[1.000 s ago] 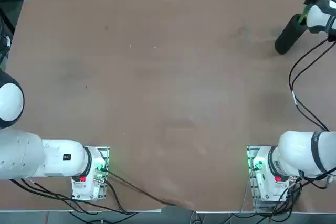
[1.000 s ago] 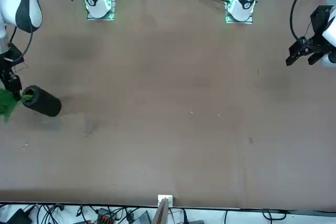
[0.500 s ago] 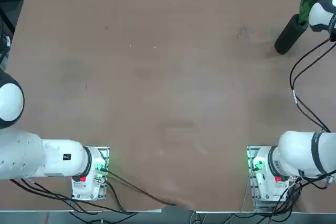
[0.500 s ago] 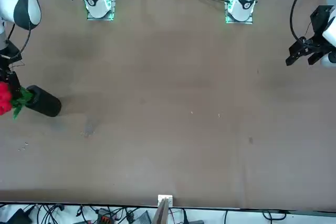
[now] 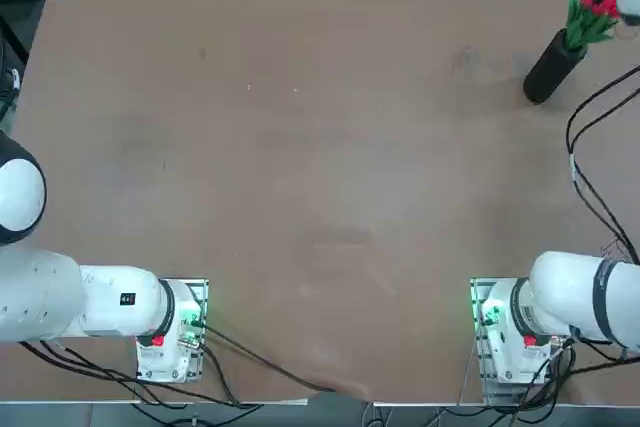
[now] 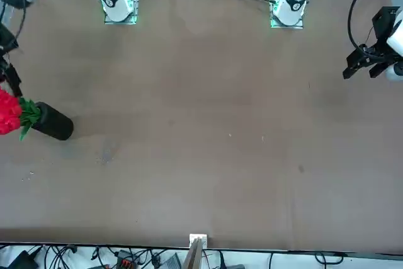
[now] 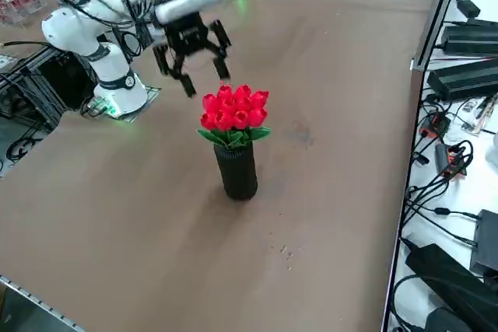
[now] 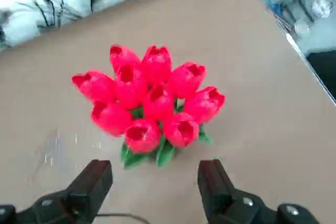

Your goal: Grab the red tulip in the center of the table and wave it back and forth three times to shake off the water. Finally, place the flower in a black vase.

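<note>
Since half a second ago the right arm has pulled up and away from the vase, and the red blooms now show clear of it instead of being half covered by the wrist. The right gripper hangs in the air with its two black fingers spread wide and nothing between them, pointing down at the flowers from a little above and to the side. The bunch of red tulip blooms with green leaves sits in the mouth of the plain matte black cylinder vase, stem down inside, blooms fanned out on top. The vase stands upright on the big brown matte table, near its far right corner.
</note>
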Robot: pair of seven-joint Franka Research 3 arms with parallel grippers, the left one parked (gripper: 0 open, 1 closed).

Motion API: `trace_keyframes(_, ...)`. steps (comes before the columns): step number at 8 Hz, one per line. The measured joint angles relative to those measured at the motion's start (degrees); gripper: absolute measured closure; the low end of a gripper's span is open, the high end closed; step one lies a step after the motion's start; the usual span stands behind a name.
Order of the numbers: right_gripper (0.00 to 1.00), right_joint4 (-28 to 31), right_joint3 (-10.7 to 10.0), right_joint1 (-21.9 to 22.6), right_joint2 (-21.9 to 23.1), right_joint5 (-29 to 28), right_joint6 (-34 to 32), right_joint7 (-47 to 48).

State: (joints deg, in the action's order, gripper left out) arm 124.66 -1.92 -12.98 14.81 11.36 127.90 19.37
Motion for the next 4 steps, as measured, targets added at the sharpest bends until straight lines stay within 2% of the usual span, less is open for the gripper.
trace_keyframes(2,0.00,-11.5,0.3,4.5,-1.6,-2.6,-21.7,-0.8)
trace_keyframes(4,0.00,-20.2,0.5,7.4,-6.1,-7.5,-35.3,-6.4)
